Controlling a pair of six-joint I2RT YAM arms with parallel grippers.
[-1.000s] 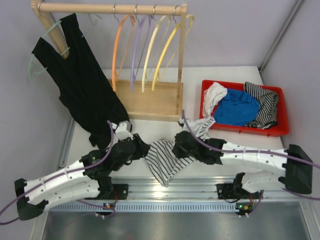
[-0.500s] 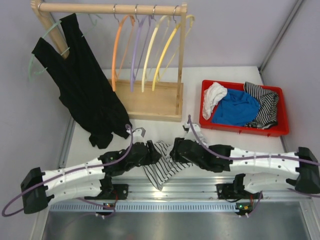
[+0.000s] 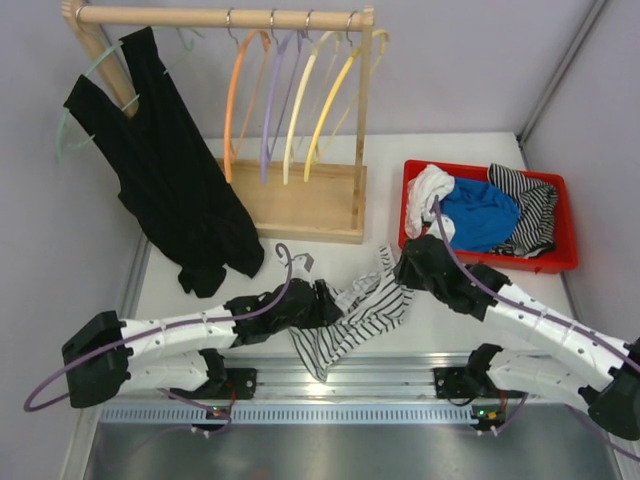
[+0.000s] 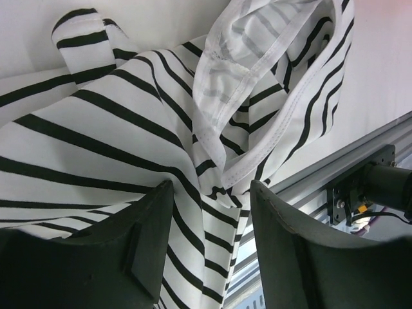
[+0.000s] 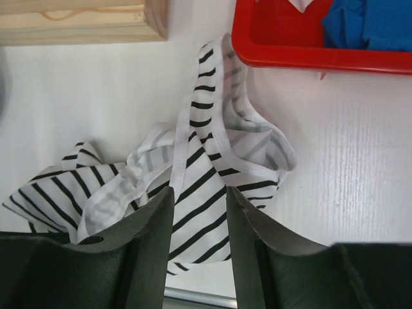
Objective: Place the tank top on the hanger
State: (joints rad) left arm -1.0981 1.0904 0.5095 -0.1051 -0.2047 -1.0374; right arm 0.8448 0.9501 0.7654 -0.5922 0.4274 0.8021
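Note:
The tank top (image 3: 365, 310), white with thin black stripes, lies crumpled on the table between the two arms, one strap reaching toward the red bin. It fills the left wrist view (image 4: 129, 129) and shows in the right wrist view (image 5: 206, 187). My left gripper (image 3: 325, 300) is low at its left part, jaws apart with a fold of the fabric between the fingers (image 4: 211, 193). My right gripper (image 3: 412, 262) is open and empty above the top's right end (image 5: 199, 199). The orange hanger (image 3: 232, 100) hangs on the rack rail at the back.
A black tank top (image 3: 160, 170) hangs on a pale green hanger at the rack's left end. Purple (image 3: 270, 100) and yellow (image 3: 320, 100) hangers hang beside the orange one. The wooden rack base (image 3: 300, 200) stands behind the arms. A red bin (image 3: 480, 262) of clothes is at the right.
My right gripper has drawn back up and right toward the red bin, off the tank top. My left gripper has slid right onto the top, which is now bunched further right.

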